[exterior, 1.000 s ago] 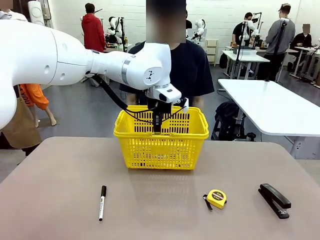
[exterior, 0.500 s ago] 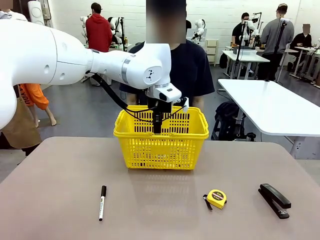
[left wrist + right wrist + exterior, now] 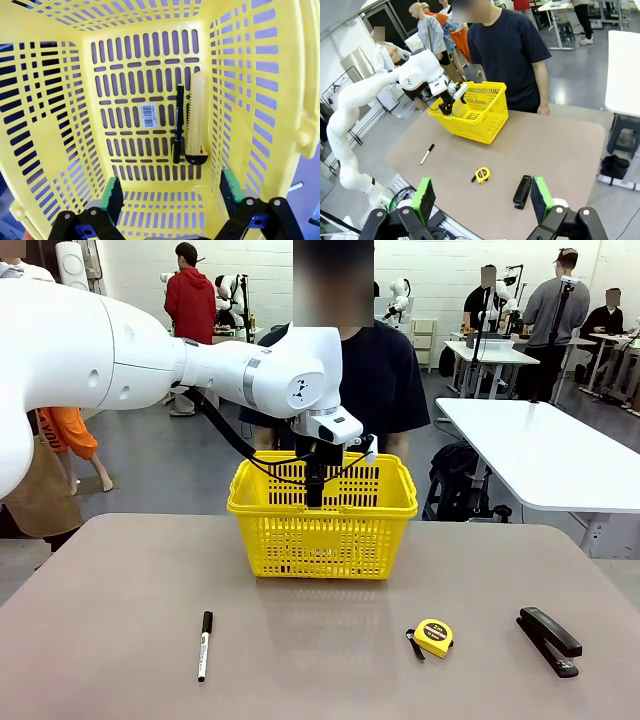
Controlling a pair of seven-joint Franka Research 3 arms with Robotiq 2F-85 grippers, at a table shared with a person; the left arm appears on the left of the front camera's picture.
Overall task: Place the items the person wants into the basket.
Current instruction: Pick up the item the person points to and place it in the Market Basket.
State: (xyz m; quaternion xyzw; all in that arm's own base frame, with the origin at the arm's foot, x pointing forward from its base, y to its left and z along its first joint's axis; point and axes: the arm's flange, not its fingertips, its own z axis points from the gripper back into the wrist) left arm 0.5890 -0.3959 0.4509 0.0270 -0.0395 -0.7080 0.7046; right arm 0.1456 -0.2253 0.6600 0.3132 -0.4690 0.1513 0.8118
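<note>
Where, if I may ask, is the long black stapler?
In the front view, the stapler lies far right on the table, beside the round yellow tape measure.

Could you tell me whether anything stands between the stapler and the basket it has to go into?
Nothing lies on the table between the stapler and the basket; the tape measure sits off that line. The left pincer, open, hangs inside the basket's mouth, over the pen and knife.

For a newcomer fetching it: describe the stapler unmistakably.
Find the brown table bearing the yellow basket. Near its right edge lies the long black stapler, right of the round yellow tape measure. It alone is a black bar; the marker farther left is thin and mostly white.
</note>
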